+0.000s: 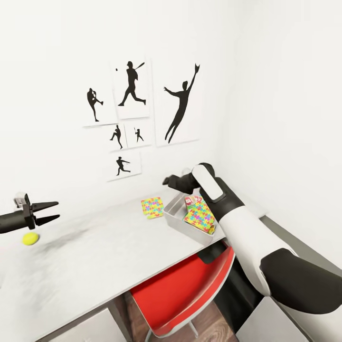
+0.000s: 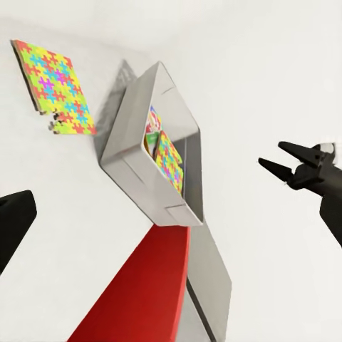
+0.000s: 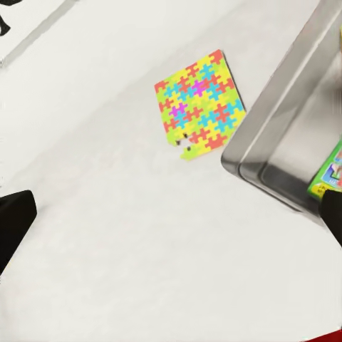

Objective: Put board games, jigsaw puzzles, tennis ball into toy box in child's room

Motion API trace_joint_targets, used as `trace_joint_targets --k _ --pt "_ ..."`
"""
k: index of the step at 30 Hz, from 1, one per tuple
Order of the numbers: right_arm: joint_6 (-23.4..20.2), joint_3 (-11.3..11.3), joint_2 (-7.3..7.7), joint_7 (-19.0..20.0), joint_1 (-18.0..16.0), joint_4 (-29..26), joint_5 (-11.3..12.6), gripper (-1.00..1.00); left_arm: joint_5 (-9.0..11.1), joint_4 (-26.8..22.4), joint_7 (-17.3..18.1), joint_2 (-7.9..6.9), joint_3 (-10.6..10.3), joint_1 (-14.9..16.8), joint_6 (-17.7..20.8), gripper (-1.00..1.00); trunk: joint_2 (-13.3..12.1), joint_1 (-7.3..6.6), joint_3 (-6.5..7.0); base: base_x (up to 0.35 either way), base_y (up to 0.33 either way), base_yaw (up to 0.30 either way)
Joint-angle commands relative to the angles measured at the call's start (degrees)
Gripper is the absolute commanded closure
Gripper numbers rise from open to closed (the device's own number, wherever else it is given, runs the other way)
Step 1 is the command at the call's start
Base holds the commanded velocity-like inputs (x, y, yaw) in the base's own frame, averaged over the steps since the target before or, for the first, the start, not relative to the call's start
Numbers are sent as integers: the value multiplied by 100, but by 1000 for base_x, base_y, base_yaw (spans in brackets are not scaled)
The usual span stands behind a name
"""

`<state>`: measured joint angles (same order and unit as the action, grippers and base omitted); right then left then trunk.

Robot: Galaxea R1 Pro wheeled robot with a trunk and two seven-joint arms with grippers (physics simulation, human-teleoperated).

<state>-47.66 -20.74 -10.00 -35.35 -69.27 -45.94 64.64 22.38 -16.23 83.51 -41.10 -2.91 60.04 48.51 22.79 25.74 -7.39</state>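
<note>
— What's on the table [image 1: 95, 256]?
— Toy box [image 1: 178, 219] holding a jigsaw puzzle [image 1: 199, 214]; another puzzle [image 1: 152, 207] beside it; tennis ball [image 1: 30, 238] under the left gripper [image 1: 53, 212], jaws apart, empty; right gripper's [image 1: 166, 181] jaws I can't tell

A light grey, open-topped toy box [image 1: 176, 219] stands near the worktop's [image 1: 95, 266] right front edge, its flared walls upright. Inside, one jigsaw puzzle [image 1: 200, 216] leans tilted against what appears to be a board game [image 1: 191, 200] with a red band, only partly visible. A second jigsaw puzzle [image 1: 152, 207] lies flat on the worktop just beside the box, toward the wall. A yellow-green tennis ball [image 1: 30, 238] rests well apart, near the worktop's left end.
</note>
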Motion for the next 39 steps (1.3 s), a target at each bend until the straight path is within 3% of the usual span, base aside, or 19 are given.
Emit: trace_joint_targets --k 1,25,39 --pt "3 -45 0 -59 -7 -55 55 -100 21 36 25 -10 -28 7 13 -100 13 4 -13 -5 3 30" --pt "42 -116 0 -51 -7 -161 57 -100 15 119 11 -107 -39 7 -95 -100 13 4 -10 -1 0 99" --pt "46 -123 0 -42 -2 -152 54 -100 4 120 9 -109 -51 7 -105 -100 13 4 88 0 0 154"
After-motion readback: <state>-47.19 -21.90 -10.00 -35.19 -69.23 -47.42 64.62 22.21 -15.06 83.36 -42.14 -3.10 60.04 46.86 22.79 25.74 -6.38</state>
